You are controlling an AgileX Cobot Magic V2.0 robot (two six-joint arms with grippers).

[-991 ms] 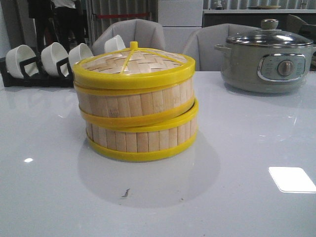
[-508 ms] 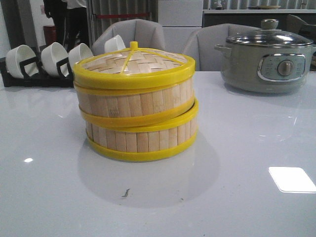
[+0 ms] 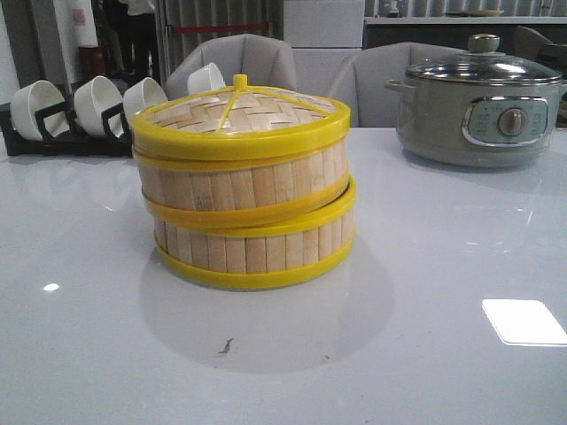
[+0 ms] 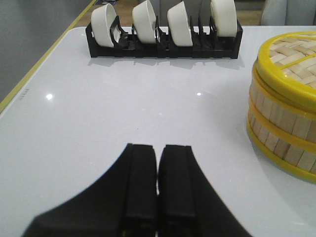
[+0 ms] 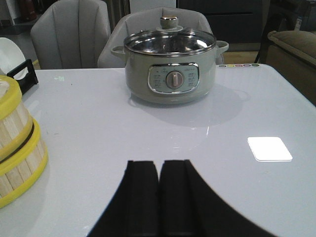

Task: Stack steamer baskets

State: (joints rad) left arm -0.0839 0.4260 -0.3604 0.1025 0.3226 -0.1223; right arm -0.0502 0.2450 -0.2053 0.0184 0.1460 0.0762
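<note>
Steamer baskets stand one on the other near the middle of the white table, and the woven lid with its yellow rim and knob caps the upper one. The upper basket sits slightly askew on the lower basket: its bottom rim dips toward the side of the stack away from the cooker and overlaps the lower basket's top rim unevenly. Behind the stack, on the side away from the cooker, a black rack of white bowls rests at the table's far edge; the grey electric cooker with a glass lid stands well apart from the stack on its other side.

The left gripper hangs over bare table beside the stack, well short of the bowl rack, its two black fingers pressed together with nothing between them. The right gripper is likewise closed and empty, on the cooker side of the stack, apart from the baskets.

Judging from this, the stacking itself looks done and both arms are clear of the work. What is left, if anything, is a check of the seating: the tilt suggests the upper basket may not be fully nested, so a next move would call for opening a gripper and nudging or pressing that basket level without shifting the lid
</note>
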